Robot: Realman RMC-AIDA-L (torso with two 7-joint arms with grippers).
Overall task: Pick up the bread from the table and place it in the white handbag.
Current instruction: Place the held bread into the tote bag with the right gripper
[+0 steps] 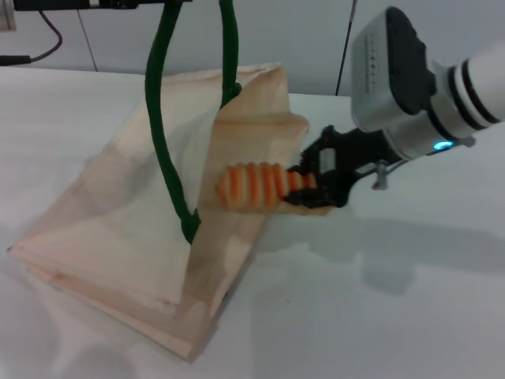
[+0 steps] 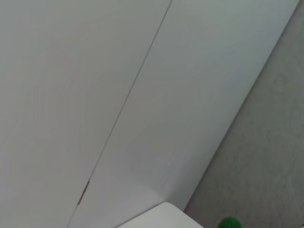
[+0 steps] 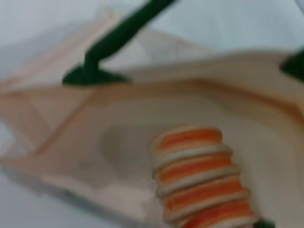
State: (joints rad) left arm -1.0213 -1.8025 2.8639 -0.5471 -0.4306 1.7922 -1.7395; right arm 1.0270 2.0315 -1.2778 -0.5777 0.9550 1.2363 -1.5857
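One claw works: the right claw (image 1: 309, 188) is clamped on the striped bread (image 1: 256, 186), holding it level at the mouth of the white handbag (image 1: 126, 237), loaf pointing toward nine o'clock. Green handles (image 1: 162, 118) rise upward (left claw out of sight). Bag rests on the counter (image 1: 379, 316).

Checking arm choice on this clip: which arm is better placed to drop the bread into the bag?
The right. Its gripper already holds the bread at the open mouth of the bag. The left gripper is out of view, apparently up holding the green handles.
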